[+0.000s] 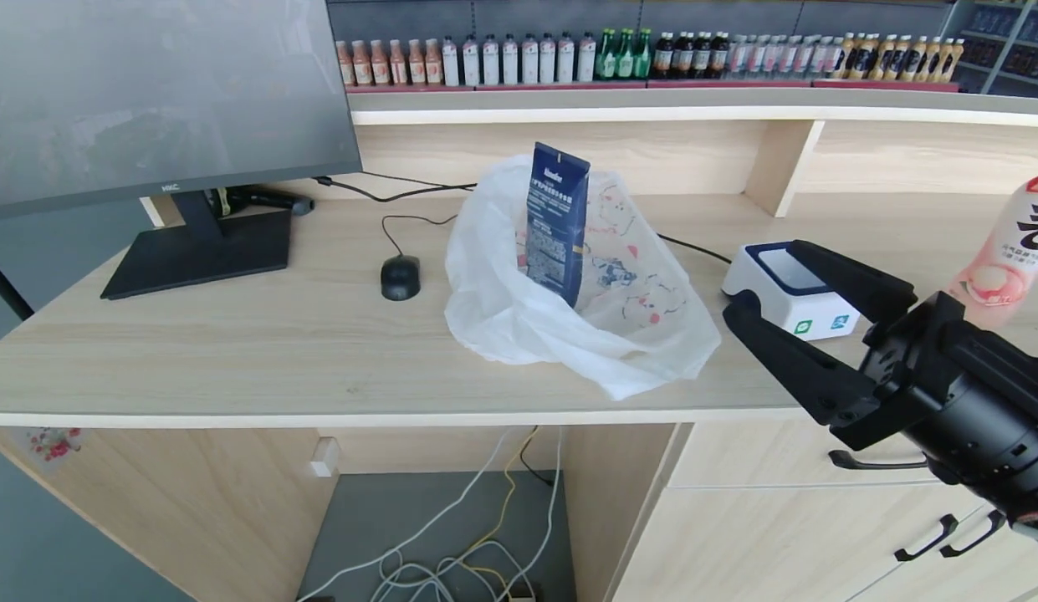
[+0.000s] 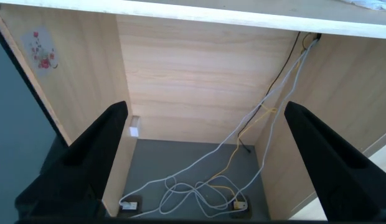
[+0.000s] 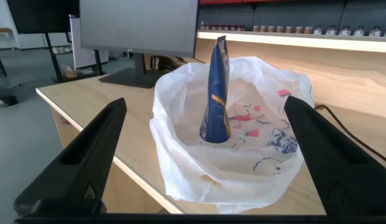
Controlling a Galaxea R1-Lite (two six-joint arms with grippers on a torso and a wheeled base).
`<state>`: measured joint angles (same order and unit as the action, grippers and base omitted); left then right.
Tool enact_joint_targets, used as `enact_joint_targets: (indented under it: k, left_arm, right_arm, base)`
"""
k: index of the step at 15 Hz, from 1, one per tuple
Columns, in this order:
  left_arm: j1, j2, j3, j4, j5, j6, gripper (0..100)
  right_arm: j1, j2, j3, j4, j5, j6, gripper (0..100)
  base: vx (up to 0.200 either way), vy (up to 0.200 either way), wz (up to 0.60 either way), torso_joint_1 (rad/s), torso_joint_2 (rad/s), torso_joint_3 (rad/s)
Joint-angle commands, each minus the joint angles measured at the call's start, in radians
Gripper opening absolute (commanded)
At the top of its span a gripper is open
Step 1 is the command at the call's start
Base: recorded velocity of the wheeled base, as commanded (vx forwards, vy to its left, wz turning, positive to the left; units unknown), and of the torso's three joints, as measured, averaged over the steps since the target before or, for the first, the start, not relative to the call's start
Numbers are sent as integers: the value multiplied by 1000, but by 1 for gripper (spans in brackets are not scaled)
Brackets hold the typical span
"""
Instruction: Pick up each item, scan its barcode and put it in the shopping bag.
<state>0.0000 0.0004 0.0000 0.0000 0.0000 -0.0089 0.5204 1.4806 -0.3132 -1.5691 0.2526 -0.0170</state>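
Observation:
A white plastic shopping bag point(image 1: 519, 326) lies open in the middle of the wooden counter point(image 1: 234, 351). A dark blue pouch point(image 1: 556, 221) stands upright inside it. In the right wrist view the bag point(image 3: 243, 174) and the pouch point(image 3: 216, 93) lie straight ahead. A white and blue barcode scanner point(image 1: 811, 318) sits to the right of the bag. At the far right stands a pink bottle point(image 1: 1008, 259). My right gripper point(image 1: 765, 280) point(image 3: 205, 106) hangs open and empty in front of the scanner. In front of the counter, my left gripper point(image 2: 205, 109) is open and empty.
A monitor point(image 1: 150, 92) stands at the back left and a black mouse point(image 1: 400, 277) lies left of the bag. A shelf of bottles point(image 1: 652, 54) runs behind the counter. Loose cables point(image 2: 199, 186) lie on the floor under the counter; drawers with black handles point(image 1: 870, 461) are at the right.

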Motion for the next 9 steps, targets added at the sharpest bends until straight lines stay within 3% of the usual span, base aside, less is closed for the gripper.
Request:
enact_joint_targets:
  k: [1,9]
  left_arm:
    - [0,0,0,0,0,0,100]
    - [0,0,0,0,0,-2,100]
  right_arm:
    - [1,3,0,-2,1,0,100]
    - [1,-2,11,-2,1,0,100]
  base:
    - [0,-200,0,2,2,2]
    - [0,-200,0,1,2,2]
